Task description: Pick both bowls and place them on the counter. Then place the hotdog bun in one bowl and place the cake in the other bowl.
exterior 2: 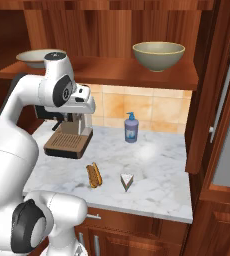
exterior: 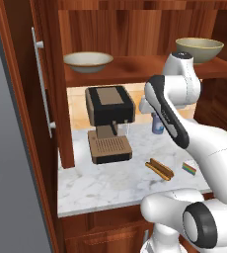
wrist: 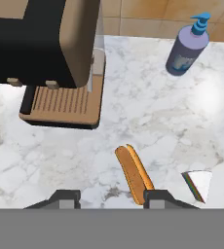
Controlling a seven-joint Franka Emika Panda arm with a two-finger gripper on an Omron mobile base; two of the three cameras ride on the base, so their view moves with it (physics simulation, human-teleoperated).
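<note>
Two bowls (exterior 2: pixel 158 54) (exterior: pixel 88 61) sit on the shelf above the worktop (wrist: pixel 158 121); judged rigid, heavy, slippery ceramic, best pinched at the rim. The gripper (wrist: pixel 105 197) hovers empty over the worktop, jaws partly apart.

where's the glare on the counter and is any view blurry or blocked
Hand view: a soft white glare patch on the counter right of centre, below the soap bottle; picture sharp. Right base view: the same sheen in front of the bottle; the arm hides most of the coffee machine. Left base view: even lighting, no glare; the arm covers only the top of the bottle.
</note>
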